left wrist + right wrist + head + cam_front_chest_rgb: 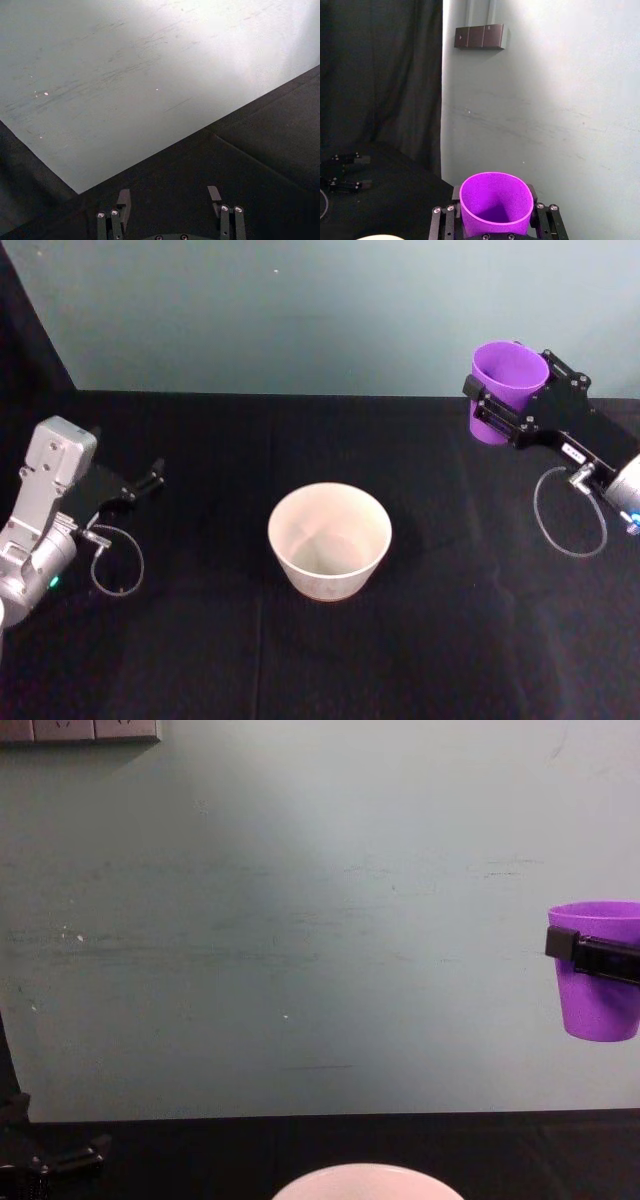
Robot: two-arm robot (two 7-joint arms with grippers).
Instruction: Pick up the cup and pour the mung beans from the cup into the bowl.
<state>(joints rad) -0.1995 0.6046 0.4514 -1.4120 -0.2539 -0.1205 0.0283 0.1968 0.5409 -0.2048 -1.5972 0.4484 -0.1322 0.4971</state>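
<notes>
While you are reaching out over the far right of the surface (450, 640), your right jaws are pinching the cup (508, 390) (494, 202) (598, 970) around the upper part of its wall, with one black finger pressing on each side. The cup is hanging upright in the air, mouth up, well clear of the black cloth below it, and it is showing against the pale wall (300, 310) behind. In the right wrist view you are looking down into its mouth. The inner wall is showing plain purple, and you cannot tell what is lying at the bottom.

The bowl (272, 530) (365, 1182) is sitting upright near the middle of the surface, closer to you than the cup and well apart from it, off to the cup's left. Its inside is looking pale, with faint marks.

Your left arm (40, 510) is resting low at the left edge of the surface. Your left jaws are standing spread with nothing between them, pointing toward the far side, well apart from the bowl. A thin cable loop (572, 525) is hanging under your right arm (590, 440), and a row of switch plates (479, 36) is sitting high on the wall.
</notes>
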